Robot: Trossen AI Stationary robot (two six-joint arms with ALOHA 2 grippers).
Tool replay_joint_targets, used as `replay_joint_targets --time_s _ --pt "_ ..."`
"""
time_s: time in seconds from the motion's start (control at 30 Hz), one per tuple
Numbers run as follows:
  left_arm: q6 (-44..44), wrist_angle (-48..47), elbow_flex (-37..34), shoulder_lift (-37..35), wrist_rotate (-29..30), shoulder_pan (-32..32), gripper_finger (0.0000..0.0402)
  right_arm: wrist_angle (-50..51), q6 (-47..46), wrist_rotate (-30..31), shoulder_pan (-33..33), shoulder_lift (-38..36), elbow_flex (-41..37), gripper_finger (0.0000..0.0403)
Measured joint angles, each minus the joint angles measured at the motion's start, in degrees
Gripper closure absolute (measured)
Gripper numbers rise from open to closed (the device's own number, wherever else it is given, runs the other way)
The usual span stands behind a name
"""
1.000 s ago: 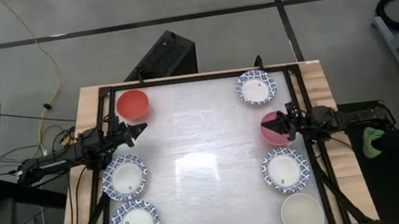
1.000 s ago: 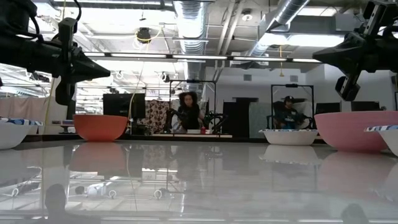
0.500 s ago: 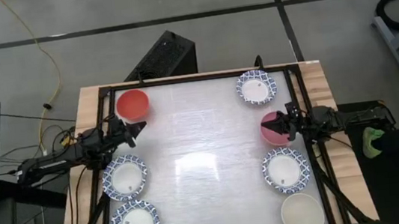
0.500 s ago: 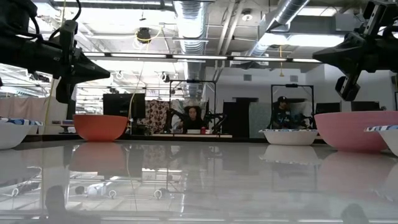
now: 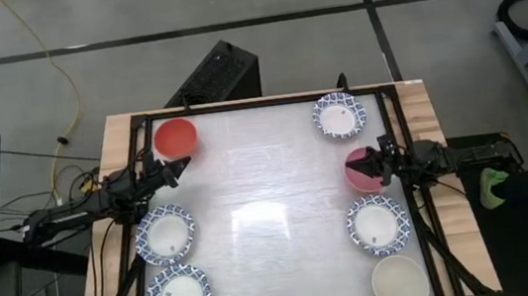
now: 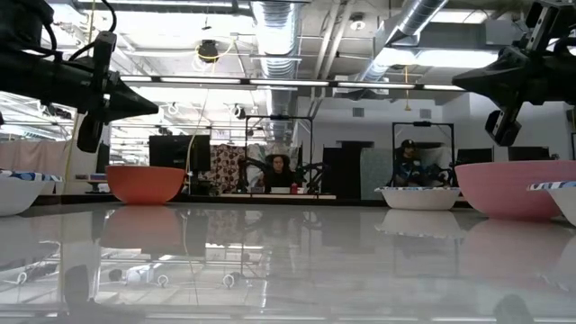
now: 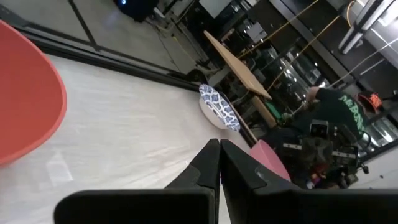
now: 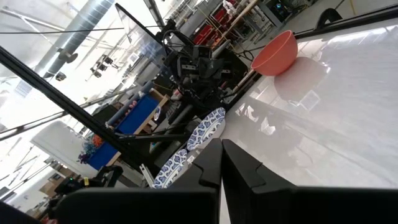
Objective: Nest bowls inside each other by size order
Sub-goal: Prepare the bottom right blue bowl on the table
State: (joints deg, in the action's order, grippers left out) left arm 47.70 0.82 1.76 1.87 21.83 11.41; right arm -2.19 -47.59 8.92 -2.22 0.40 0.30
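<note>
The glossy white table (image 5: pixel 272 217) mirrors ceiling lights; bowls (image 5: pixel 176 136) line both sides. Both grippers (image 5: pixel 175 170) (image 5: pixel 370 164) hover with fingers together, empty.

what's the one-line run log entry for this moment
stage: no bowls nested yet | left tool: shut, empty, beside red bowl | right tool: shut, empty, above pink bowl
</note>
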Motion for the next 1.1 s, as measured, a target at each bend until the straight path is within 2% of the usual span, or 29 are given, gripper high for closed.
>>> replay_joint_targets --time_s 0.17,0.37,0.47,0.6,0.7,0.8,0.87,1.1 --pt "1.06 -0.02 0.00 0.00 -0.11 0.00 0.0401 -0.63 -0.36 1.76 0.55 -0.04 0.00 0.0369" --pt "1.67 0.01 0.00 0.00 -0.18 0.01 0.0402 -3.00 -5.04 2.04 0.57 -0.05 0.00 0.0369" --pt "2.63 1.50 -0.02 0.02 -2.09 -0.01 0.0401 -3.93 -5.87 2.04 0.61 -0.05 0.00 0.0369" --pt "2.74 10.99 -0.02 0.02 -6.03 -0.01 0.0394 -9.64 -6.06 1.96 1.26 -0.05 0.01 0.0369" --pt "1.32 20.65 -0.02 0.02 -6.68 -0.03 0.0381 -16.82 -5.77 1.94 1.25 -0.11 0.58 0.0369" --pt "-0.73 27.87 0.57 0.00 -7.15 -0.03 0.0367 -20.91 3.27 1.85 1.68 0.00 3.50 0.0367" --pt "-1.28 27.88 2.61 0.02 -7.10 -0.02 0.0362 -20.96 9.81 2.10 1.80 -0.09 6.77 0.0361" --pt "-10.97 24.32 15.58 6.09 -7.62 -0.03 0.0360 -9.15 27.16 9.64 1.88 4.08 20.42 0.0299"
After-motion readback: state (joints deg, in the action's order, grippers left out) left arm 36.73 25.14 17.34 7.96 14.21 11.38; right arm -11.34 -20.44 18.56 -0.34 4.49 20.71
